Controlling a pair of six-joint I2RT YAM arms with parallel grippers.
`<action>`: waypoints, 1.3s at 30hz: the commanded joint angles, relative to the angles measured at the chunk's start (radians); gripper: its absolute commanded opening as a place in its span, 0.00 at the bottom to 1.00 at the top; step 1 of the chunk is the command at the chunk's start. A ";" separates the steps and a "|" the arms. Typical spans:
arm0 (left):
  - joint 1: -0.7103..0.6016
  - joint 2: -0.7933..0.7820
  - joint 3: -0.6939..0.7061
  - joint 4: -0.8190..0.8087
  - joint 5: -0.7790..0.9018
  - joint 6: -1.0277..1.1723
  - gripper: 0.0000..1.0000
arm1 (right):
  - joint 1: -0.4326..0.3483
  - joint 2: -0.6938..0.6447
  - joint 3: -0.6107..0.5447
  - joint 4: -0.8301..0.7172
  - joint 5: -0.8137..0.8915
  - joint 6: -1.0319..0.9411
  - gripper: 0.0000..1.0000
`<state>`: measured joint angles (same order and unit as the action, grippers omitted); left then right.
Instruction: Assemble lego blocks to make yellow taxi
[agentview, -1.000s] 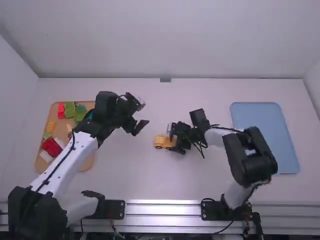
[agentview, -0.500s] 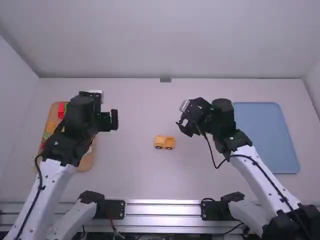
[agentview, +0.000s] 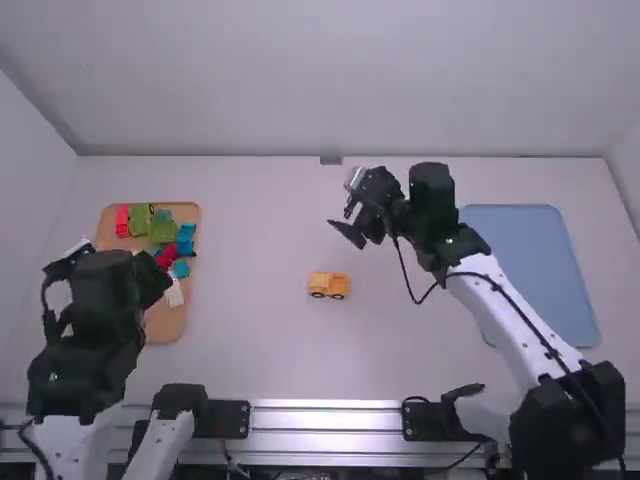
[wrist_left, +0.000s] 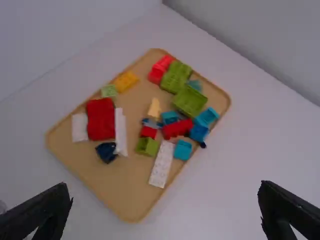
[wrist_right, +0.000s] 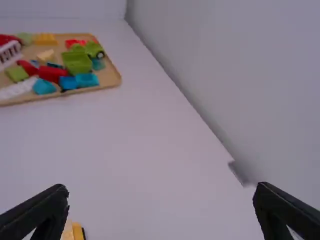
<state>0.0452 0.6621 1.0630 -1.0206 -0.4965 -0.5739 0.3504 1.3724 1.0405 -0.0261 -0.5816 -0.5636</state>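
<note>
taxi (agentview: 329, 285), yellow, on white table (agentview: 260, 350), left hand (agentview: 153, 281) spread near block tray (agentview: 165, 324), right hand (agentview: 347, 226) spread

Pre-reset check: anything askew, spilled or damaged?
Nothing spilled or visibly damaged. The yellow vehicle stands on its wheels on the table. One mild oddity: a blue block sits at the tray's edge, its dark wheel-like part seemingly over the rim.

Through my remote feed I'd call this a robotics lab — two robot arms (agentview: 515, 315) by a metal rail (agentview: 325, 420), white tabletop (agentview: 260, 345), plain pale walls (agentview: 330, 80).
</note>
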 joint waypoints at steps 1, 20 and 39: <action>0.055 0.010 0.010 0.000 -0.028 -0.040 0.99 | -0.005 0.090 0.099 -0.010 -0.106 0.011 0.99; 0.540 0.654 0.422 -0.049 0.401 0.388 0.99 | 0.036 0.257 0.277 -0.015 -0.166 -0.012 0.99; 0.490 1.222 0.522 0.016 0.481 0.657 0.70 | 0.036 0.256 0.277 0.031 -0.181 0.090 0.99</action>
<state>0.5339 1.8568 1.5803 -1.0042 -0.0254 0.0219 0.3889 1.6230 1.2819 0.0017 -0.7559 -0.5060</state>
